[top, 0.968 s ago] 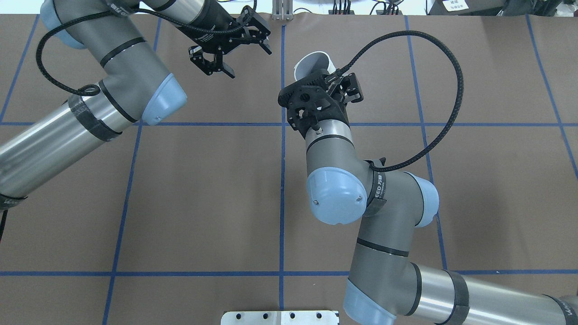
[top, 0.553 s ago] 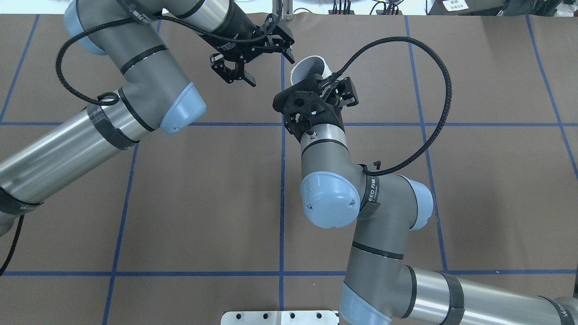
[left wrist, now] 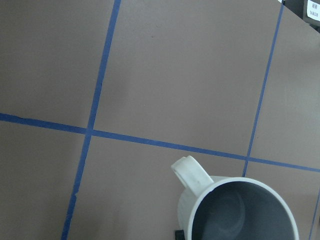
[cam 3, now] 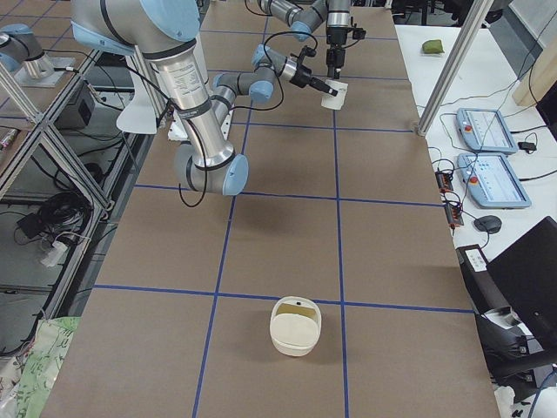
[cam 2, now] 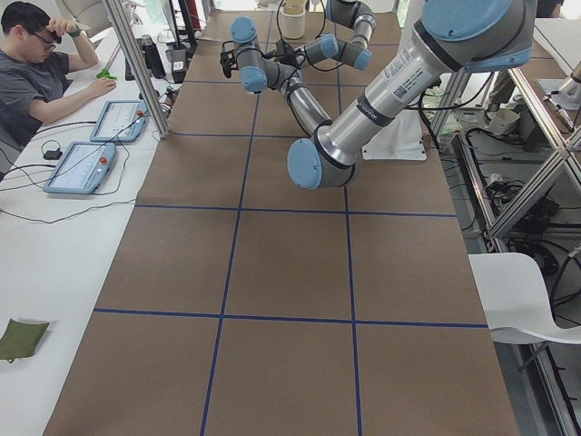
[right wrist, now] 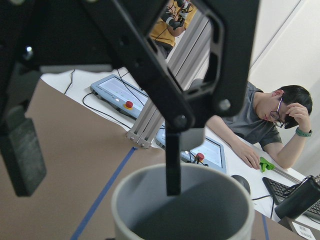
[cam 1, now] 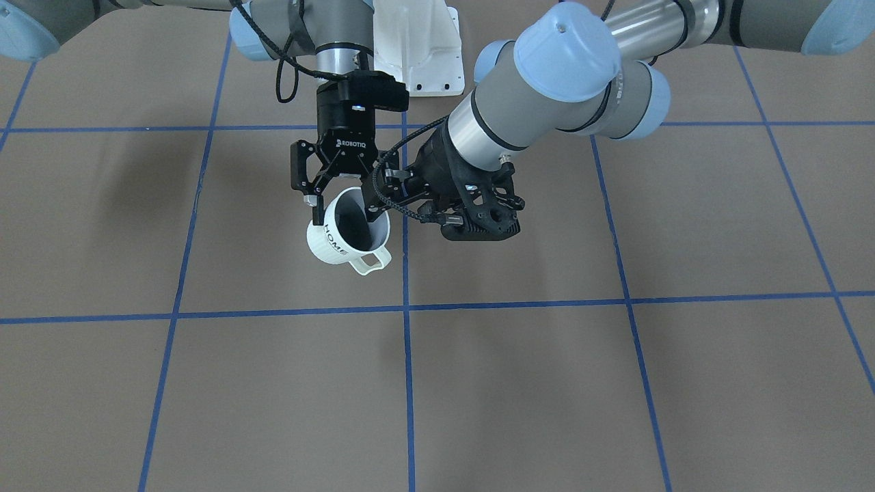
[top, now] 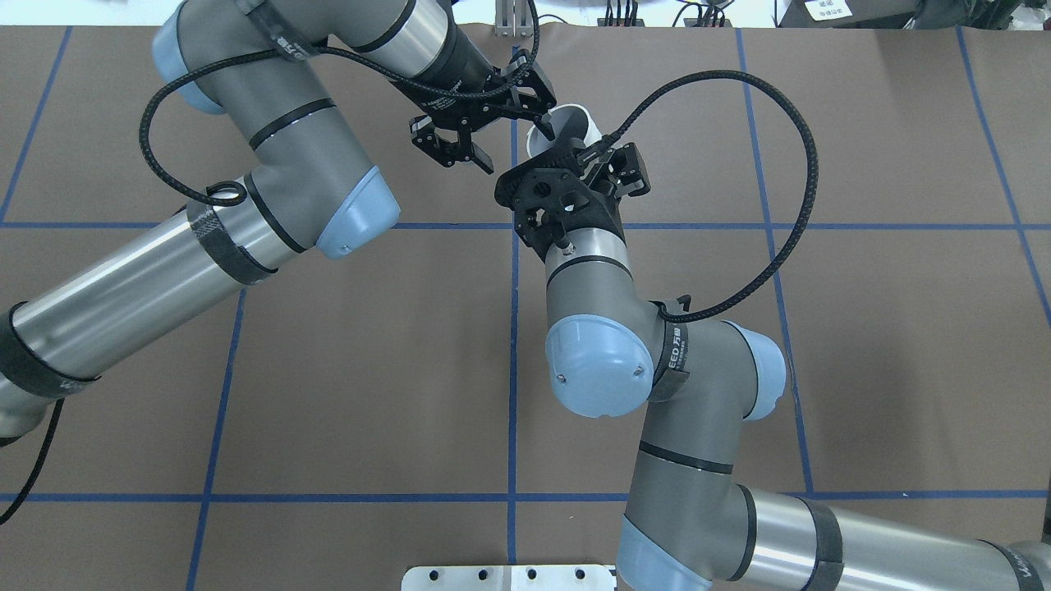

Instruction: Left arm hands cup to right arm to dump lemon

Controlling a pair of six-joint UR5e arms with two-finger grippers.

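Off-white and ribbed, the cup (cam 1: 336, 240) appears to hang clear of the brown desk (cam 1: 615, 383). In the front view it is tilted so its mouth faces up and towards 2 o'clock, with its handle (cam 1: 369, 263) sticking out at 5 o'clock. The right hand is clamped on the rim at about 11 o'clock, a side grip that leaves most of the wall free for a second taker. The left hand comes to the cup from about 3 o'clock with its fingers spread. The front view suggests one finger (right wrist: 22, 155) outside the wall and the other above the mouth, so I judge it is lined up to pinch the rim but not yet closed. That fits a hand-over made in the air.

The lemon cannot be found. The cup's inside shows only grey, shadowed in the front view and cut off at the bottom edge in both wrist views. The right hand's fingers show at the cup's rim, and I also infer its grip from the cup being aloft
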